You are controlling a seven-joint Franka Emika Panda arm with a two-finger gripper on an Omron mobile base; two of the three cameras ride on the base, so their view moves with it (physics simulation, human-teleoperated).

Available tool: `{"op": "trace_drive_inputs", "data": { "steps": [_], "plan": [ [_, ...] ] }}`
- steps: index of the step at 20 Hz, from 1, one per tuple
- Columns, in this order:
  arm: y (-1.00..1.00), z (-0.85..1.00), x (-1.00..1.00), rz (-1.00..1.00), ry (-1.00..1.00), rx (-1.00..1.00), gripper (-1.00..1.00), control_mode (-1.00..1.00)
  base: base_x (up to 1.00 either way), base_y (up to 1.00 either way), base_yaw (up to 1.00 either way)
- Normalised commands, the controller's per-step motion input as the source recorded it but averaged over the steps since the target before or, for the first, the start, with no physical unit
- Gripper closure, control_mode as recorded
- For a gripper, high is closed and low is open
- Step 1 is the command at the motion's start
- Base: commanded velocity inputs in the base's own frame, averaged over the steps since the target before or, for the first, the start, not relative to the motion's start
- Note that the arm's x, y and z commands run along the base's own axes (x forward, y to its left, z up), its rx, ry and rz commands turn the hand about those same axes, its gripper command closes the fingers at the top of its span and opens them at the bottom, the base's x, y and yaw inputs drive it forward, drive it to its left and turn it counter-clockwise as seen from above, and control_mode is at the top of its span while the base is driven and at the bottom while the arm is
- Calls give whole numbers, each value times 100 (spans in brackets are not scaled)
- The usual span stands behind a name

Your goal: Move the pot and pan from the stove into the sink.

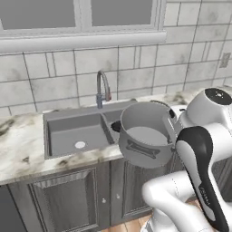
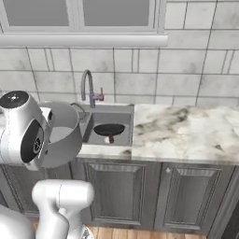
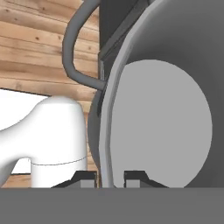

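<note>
pot (image 1: 144, 136) | rim wall pinched between tool (image 3: 110, 177) fingers, tilted | pan (image 2: 109, 129) in sink (image 1: 68, 118)

**Pot rim pinched between the fingertips**

The gripper (image 3: 110, 177) is clamping the grey pot's (image 3: 166, 127) thin wall, one dark fingertip (image 3: 85, 177) sitting outside and the other inside. The pot's pale round bottom is facing the camera. Its curved handle (image 3: 72, 48) is arching left over wooden flooring (image 3: 30, 48).
</note>
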Motion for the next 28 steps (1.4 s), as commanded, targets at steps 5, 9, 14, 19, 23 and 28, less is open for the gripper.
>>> {"op": "trace_drive_inputs", "data": {
  "steps": [5,9,14,19,23,28],
  "plan": [
    [0,0,0,0,0,0,100,100,13,87,0],
    [0,0,0,0,0,0,100,100,2,33,0],
    [0,0,0,0,0,0,100,100,39,5,0],
    [0,0,0,0,0,0,100,100,82,17,-2],
    [2,0,3,-1,0,0,100,-100,51,16,-3],
    [5,-6,13,0,0,0,100,-100,0,0,0]
  ]
}}
